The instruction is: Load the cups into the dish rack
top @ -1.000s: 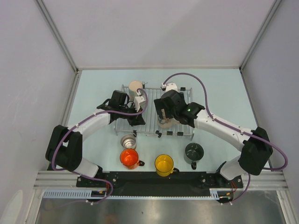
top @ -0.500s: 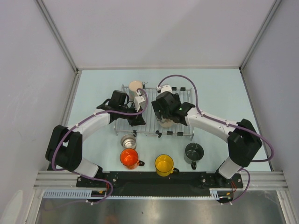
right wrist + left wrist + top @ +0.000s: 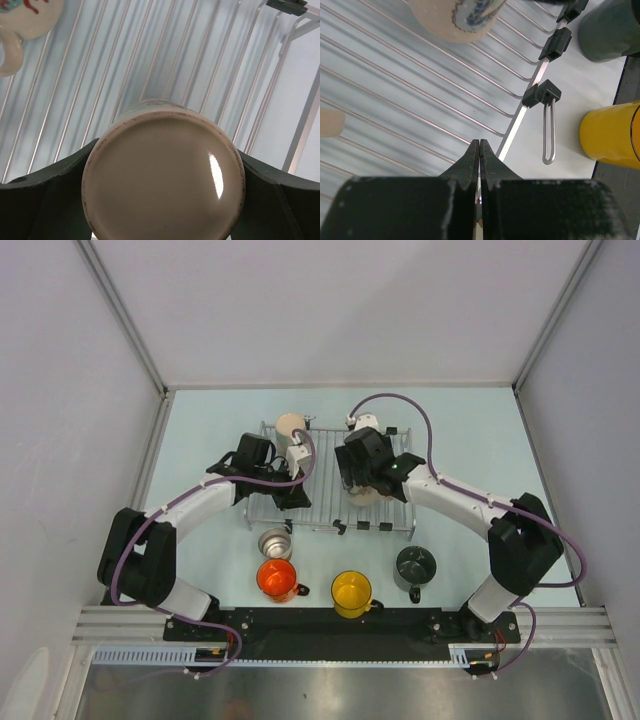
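From above, the dish rack carries a second beige mug at its far left corner. The right gripper is over its middle with a beige mug. The steel cup, orange mug, yellow mug and dark grey mug stand beyond the rack's near edge.

In the left wrist view, the left gripper is pinched closed and empty above the rack's near edge.

In the right wrist view, the fingers clamp the beige mug, base up, above the rack.

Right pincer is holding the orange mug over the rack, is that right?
No: the right pincer holds a beige mug, not the orange mug; the right wrist view shows it over the rack.
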